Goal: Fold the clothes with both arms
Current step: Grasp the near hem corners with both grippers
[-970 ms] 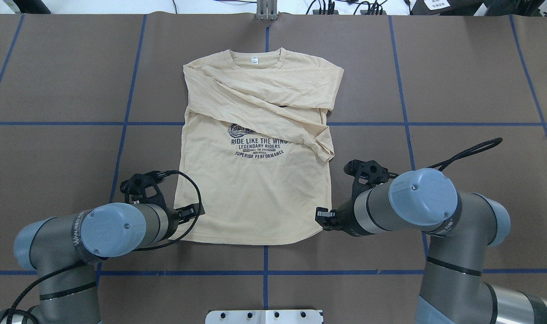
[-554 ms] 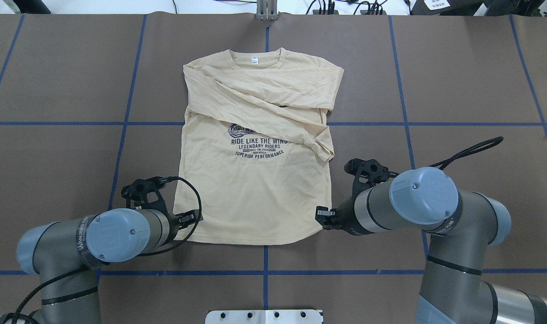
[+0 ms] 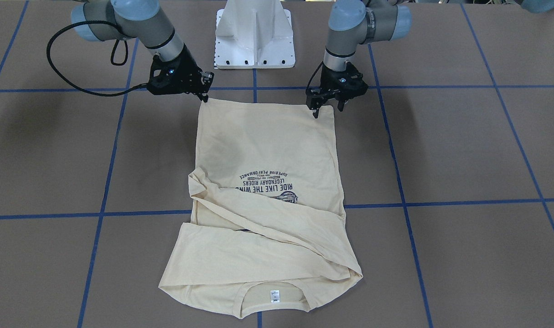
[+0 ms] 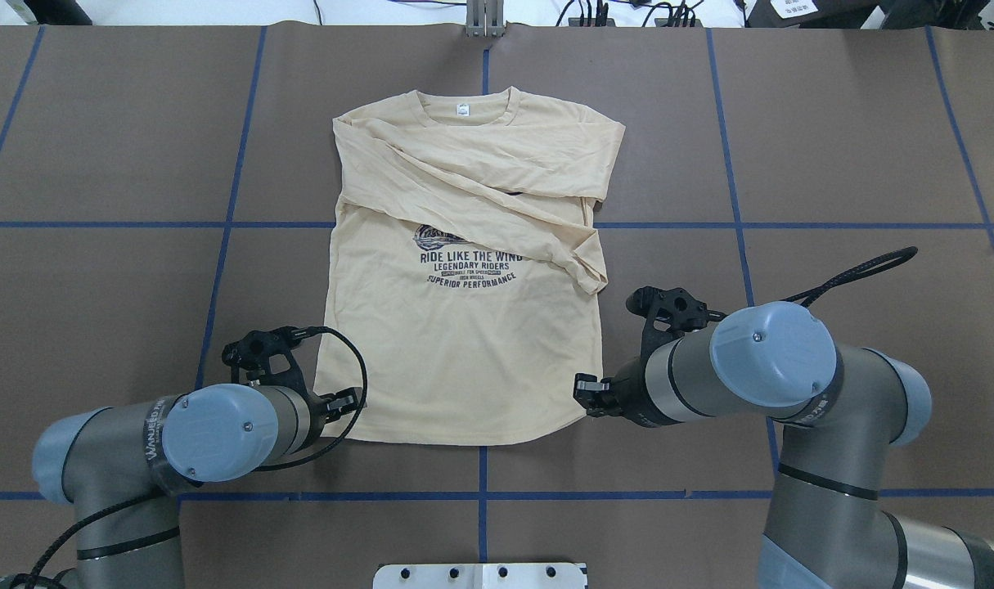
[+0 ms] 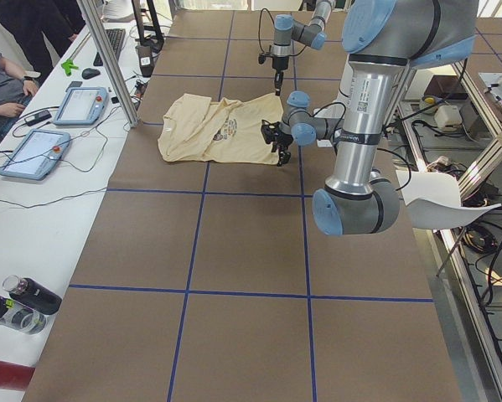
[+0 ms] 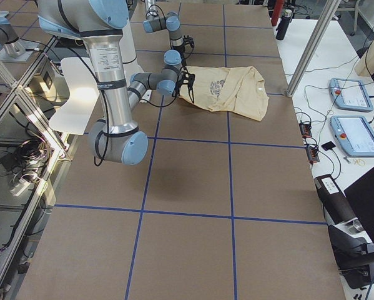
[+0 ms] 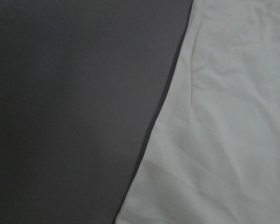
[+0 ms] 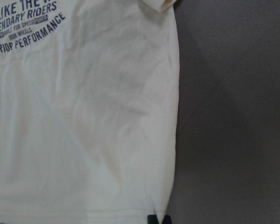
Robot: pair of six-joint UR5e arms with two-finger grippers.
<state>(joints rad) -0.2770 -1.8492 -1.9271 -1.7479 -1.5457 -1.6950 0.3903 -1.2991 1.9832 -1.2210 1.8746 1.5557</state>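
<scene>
One corner of the hem is held and the other is being lined up for a grab, as I see it. The pale cream-yellow long-sleeved T-shirt of thin fabric [image 4: 464,360] lies flat on the brown table with blue tape lines [image 4: 832,164]. It is front up, with the navy print [image 4: 470,266] showing, the collar [image 4: 464,119] at the far side and the hem [image 4: 464,440] nearest the robot. Both long sleeves [image 4: 480,196] are laid across the chest, so I'd judge the sleeve folds done and the bottom-to-top fold the step in hand.

The black left gripper [image 3: 328,109] hangs low at its hem corner. Its jaws are plainly apart and seem to straddle the corner, with nothing pinched. The black right gripper [image 4: 582,394] is at the opposite hem corner, pinching it. Its jaws are together.

Next, I reckon, the left gripper has to settle onto its corner and close on both layers of that thin cloth. Then the pair must lift and carry the hem towards the collar in step. If one arm runs ahead, or a jaw catches only the top layer, the fold will likely skew or drag.
</scene>
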